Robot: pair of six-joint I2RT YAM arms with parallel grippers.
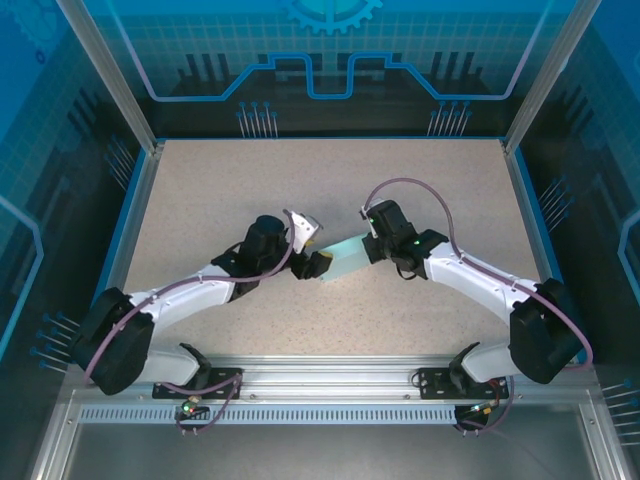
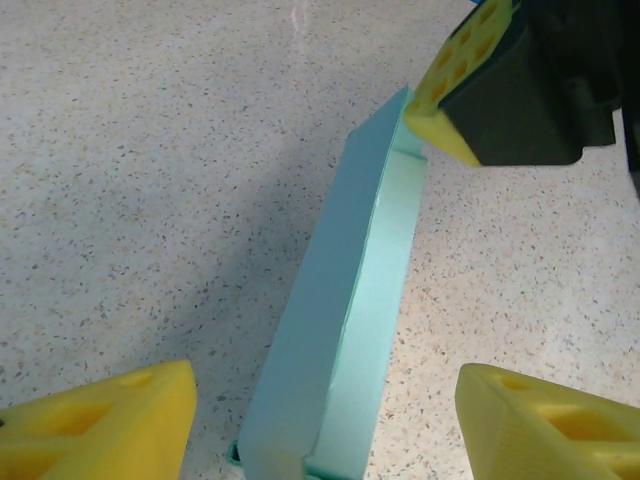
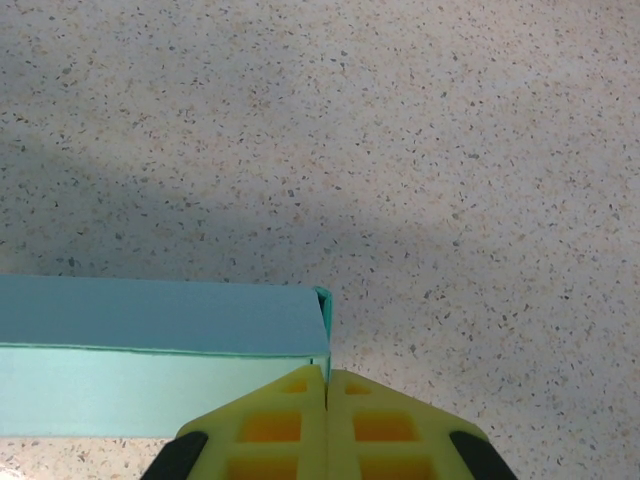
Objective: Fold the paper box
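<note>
Two arms meet at the middle of the table (image 1: pixel 200 190) in the top view, with the paper box (image 1: pixel 347 262) lying between them as a slim pale-blue block; the left gripper (image 1: pixel 322 265) is at its left end and the right gripper (image 1: pixel 368 249) at its right end. From up there the card no longer reads as a flat cut-out, so the main folds look done. The left wrist view shows the box running away from the camera as a long narrow body with crisp creased edges, its long faces closed. The left jaws stand wide apart, one yellow finger (image 2: pixel 100 425) on either side of the near end, and neither touches the card. A small tab pokes out at the near bottom corner — likely an end flap not yet tucked. At the far end a yellow fingertip of the right gripper touches the box. In the right wrist view the right jaws are pressed together, their tips right at the box's corner; whether a sliver of card is pinched between them I cannot tell. By my reading the body is formed and what remains is closing the ends.
</note>
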